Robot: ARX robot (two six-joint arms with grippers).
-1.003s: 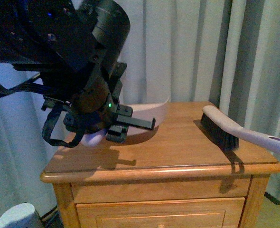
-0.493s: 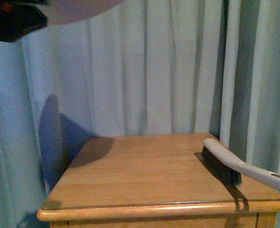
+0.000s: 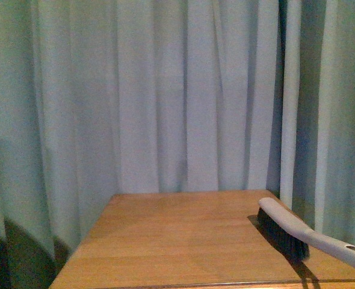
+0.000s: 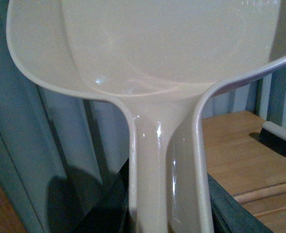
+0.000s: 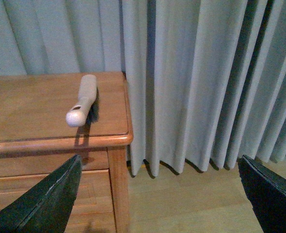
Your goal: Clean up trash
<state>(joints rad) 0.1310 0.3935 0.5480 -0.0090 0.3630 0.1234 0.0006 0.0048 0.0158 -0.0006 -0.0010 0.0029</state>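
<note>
The left gripper (image 4: 167, 213) clamped the dustpan (image 4: 167, 63) by its handle, scoop clear of the nightstand (image 5: 36, 116), as if carrying contents away. The right gripper (image 5: 160, 158) hung wide open and empty, the brush (image 5: 82, 99) parked on the wood. The tissue wad showed nowhere, perhaps inside the scoop.

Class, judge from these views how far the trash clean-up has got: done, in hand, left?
Done: no tissue wad shows on the tabletop; the brush lies at its right edge, the right claw open, off it. In hand: the left claw seems to grip the dustpan by its handle; no wad shows in it. Left: probably emptying it; no bin in view.
</note>
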